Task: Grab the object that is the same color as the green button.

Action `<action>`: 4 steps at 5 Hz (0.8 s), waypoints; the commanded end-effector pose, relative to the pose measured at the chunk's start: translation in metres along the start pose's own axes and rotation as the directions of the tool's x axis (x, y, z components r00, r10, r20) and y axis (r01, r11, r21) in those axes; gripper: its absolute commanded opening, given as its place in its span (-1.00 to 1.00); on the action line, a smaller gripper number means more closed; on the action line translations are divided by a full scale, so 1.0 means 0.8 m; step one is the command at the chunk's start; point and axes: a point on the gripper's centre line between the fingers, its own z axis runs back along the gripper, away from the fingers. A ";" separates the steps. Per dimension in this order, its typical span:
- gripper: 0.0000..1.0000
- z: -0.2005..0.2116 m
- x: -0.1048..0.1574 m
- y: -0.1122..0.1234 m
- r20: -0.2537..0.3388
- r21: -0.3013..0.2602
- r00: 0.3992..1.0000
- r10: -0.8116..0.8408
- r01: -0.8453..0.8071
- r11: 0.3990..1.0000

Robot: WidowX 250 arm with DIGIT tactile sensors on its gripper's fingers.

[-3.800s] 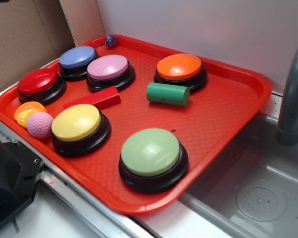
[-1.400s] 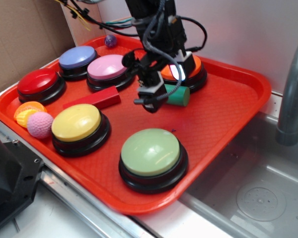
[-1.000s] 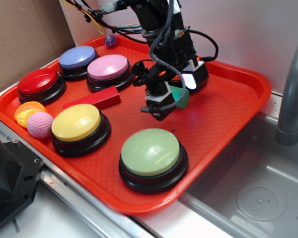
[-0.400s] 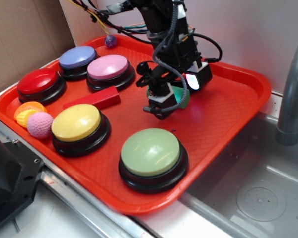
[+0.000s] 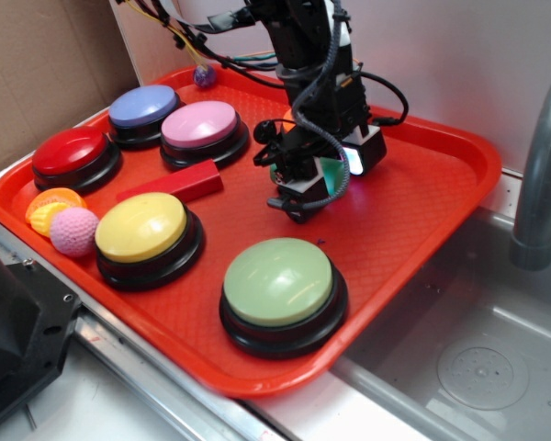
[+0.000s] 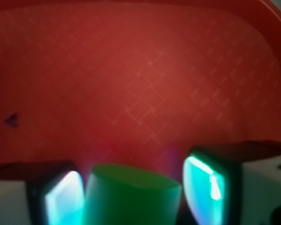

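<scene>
The green cylinder (image 5: 334, 175) lies on the red tray (image 5: 422, 202), mostly hidden by my gripper (image 5: 320, 184). The gripper is lowered over it with one finger on each side. In the wrist view the cylinder (image 6: 131, 194) sits between the two glowing fingertips (image 6: 207, 180). The left pad is right against it and a narrow gap shows on the right. The jaws stand open around it. The pale-green domed button (image 5: 278, 280) sits on its black base at the tray's front, clear of the gripper.
A red block (image 5: 179, 182) lies left of the gripper. Yellow (image 5: 142, 227), pink (image 5: 200, 124), blue (image 5: 143, 104) and red (image 5: 69, 150) buttons fill the tray's left. A pink ball (image 5: 73, 230) sits at the left edge. A grey faucet (image 5: 542, 175) and sink (image 5: 477, 367) are right.
The arm came into view and lowered over the green cylinder. Its fingers have sunk down around the cylinder. The cylinder has stayed in place.
</scene>
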 end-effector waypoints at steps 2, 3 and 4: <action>-1.00 0.060 0.025 -0.010 -0.031 0.058 0.975 0.222 -0.220 0.974; -1.00 0.107 0.019 -0.014 -0.085 0.078 0.887 0.455 -0.449 0.890; -1.00 0.135 0.005 -0.019 -0.174 0.180 0.737 0.653 -0.628 0.757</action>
